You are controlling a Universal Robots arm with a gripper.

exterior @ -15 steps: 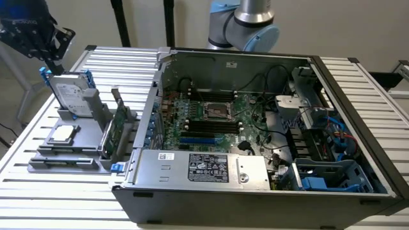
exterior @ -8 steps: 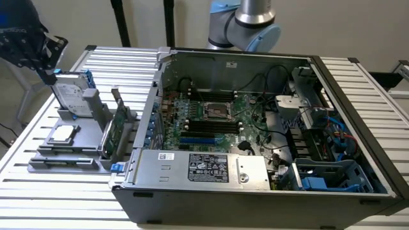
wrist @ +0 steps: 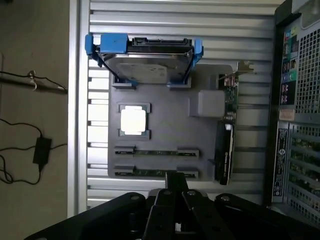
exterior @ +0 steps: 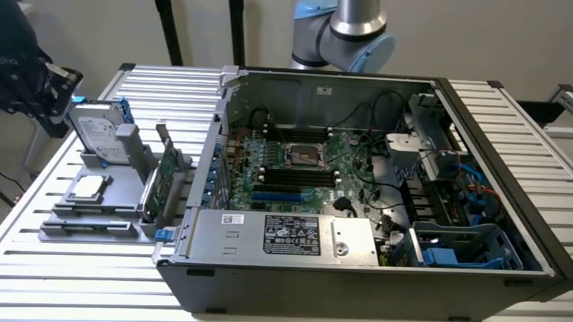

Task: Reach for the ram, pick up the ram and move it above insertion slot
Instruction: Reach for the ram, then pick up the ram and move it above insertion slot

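While claw (wrist: 175, 184) hovers near ram (wrist: 150, 172), power-supply labels (exterior: 292, 236) unreadable.

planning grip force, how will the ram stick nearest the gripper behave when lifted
The ram stick is a thin bare board, so probably stiff, light and fragile. Seated in the gray holder, it might bind if tilted.

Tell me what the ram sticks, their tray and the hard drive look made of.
The ram: two sticks seen edge-on, apparently circuit board, going by the thin, dull green edge. The tray: probably plastic, an even matte grey with no shine. The hard drive: seemingly metal, with a silvery, faintly glossy case, held in a blue carrier that looks like plastic.
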